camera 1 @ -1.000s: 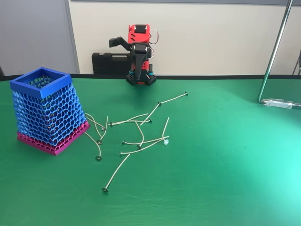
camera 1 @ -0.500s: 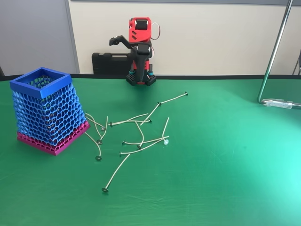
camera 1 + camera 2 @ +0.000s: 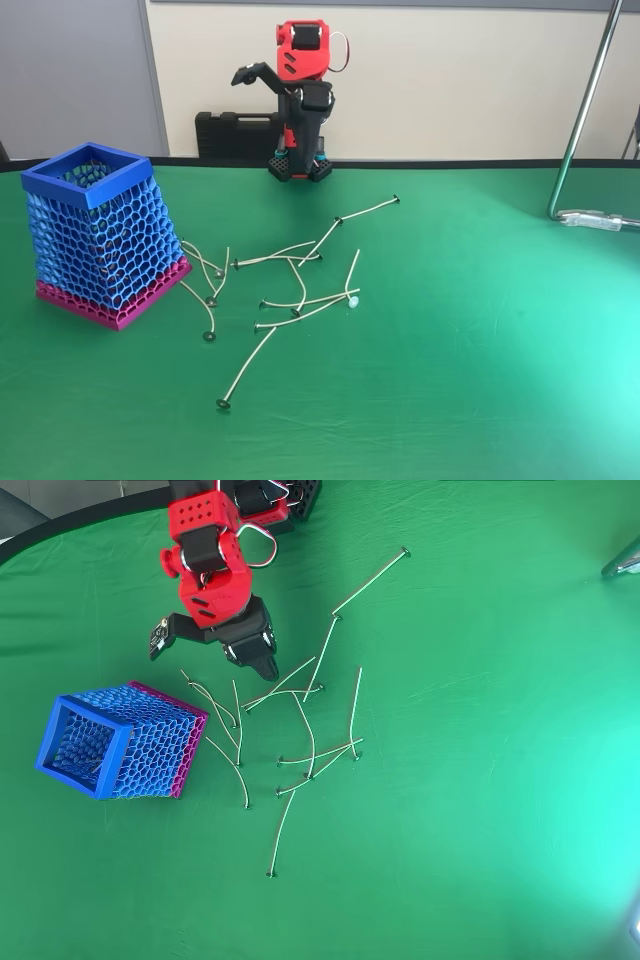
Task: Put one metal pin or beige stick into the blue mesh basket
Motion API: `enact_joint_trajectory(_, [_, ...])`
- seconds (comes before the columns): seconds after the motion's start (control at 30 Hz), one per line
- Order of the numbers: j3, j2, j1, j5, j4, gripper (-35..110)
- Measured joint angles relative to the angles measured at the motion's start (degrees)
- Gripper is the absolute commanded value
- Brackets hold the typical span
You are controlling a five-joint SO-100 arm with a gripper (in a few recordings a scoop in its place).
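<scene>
The bench (image 3: 480, 380) has a smooth green top with a bright shine on the right side. In the middle lies a loose pile of thin, bendy beige sticks (image 3: 290, 290) (image 3: 300, 740). Most have small dark flat heads. They cross over each other, so it is hard to count them. One stick (image 3: 352, 275) (image 3: 354, 715) ends in a small pale round head, at the right edge of the pile in the fixed view.

To the left stands the blue mesh basket (image 3: 100, 235) (image 3: 120, 748). It is tall, full of little honeycomb holes, with a solid square blue rim and a pink band at the bottom. Some sticks nearly reach its base.

Farther back, the red and black arm (image 3: 300, 70) stands folded up at the bench's far edge. Its dark end effector (image 3: 255, 655) hangs over the far end of the pile, holding nothing. Its fingers are pressed together. A black case (image 3: 235, 135) sits behind, partly hidden by the arm. A shiny metal pole (image 3: 585, 110) is cut off at the top right.
</scene>
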Motion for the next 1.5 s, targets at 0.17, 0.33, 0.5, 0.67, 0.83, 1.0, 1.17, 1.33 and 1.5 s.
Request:
enact_joint_trajectory(0.17, [-12.8,-11.3,-0.2,-2.4,1.6,0])
enact_joint_trajectory(0.33, [-20.0,-18.6,-1.1,-3.7,1.6,0])
enact_joint_trajectory(0.5, [-28.1,-26.2,-2.5,-6.2,1.6,0])
enact_joint_trajectory(0.67, [-34.2,-32.6,-3.5,-9.3,1.6,0])
enact_joint_trajectory(0.83, [-39.6,-38.1,-5.2,-12.0,1.6,0])
enact_joint_trajectory(1.0, [-47.3,-45.4,-6.1,-12.8,1.6,0])
enact_joint_trajectory(1.17, [-53.8,-50.5,-7.0,-12.8,1.9,0])
enact_joint_trajectory(1.33, [-58.7,-55.1,-7.6,-12.7,2.9,1])
enact_joint_trajectory(1.5, [-64.1,-59.3,-7.9,-12.2,4.7,1])
